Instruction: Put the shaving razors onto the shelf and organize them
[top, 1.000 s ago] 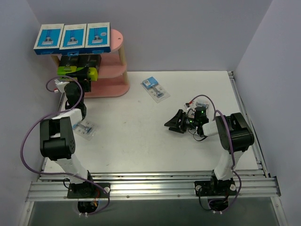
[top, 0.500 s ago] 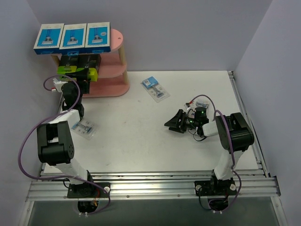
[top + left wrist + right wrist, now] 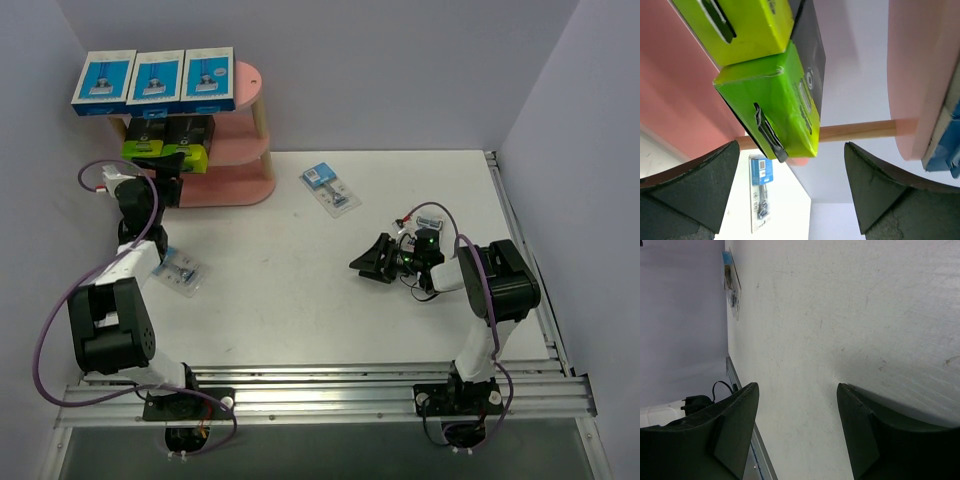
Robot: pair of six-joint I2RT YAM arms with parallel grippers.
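Observation:
The pink shelf stands at the far left. Three blue-and-white boxes lie in a row on its top board. Two black boxes with lime-green ends sit side by side on the middle board; they fill the upper left of the left wrist view. My left gripper is open and empty, just in front of these boxes. One blister pack lies by my left arm. Another blister pack lies mid-table and shows in the left wrist view. My right gripper is open and empty, low over the table.
A pale wooden post and the top board's pink edge are close to my left fingers. A small pack and cable lie by my right wrist. The metal rail runs along the near edge. Walls close in on the left and back.
My left gripper has drawn back from the lime-ended box and swung left; the box stays on the middle board. The right arm has not moved.

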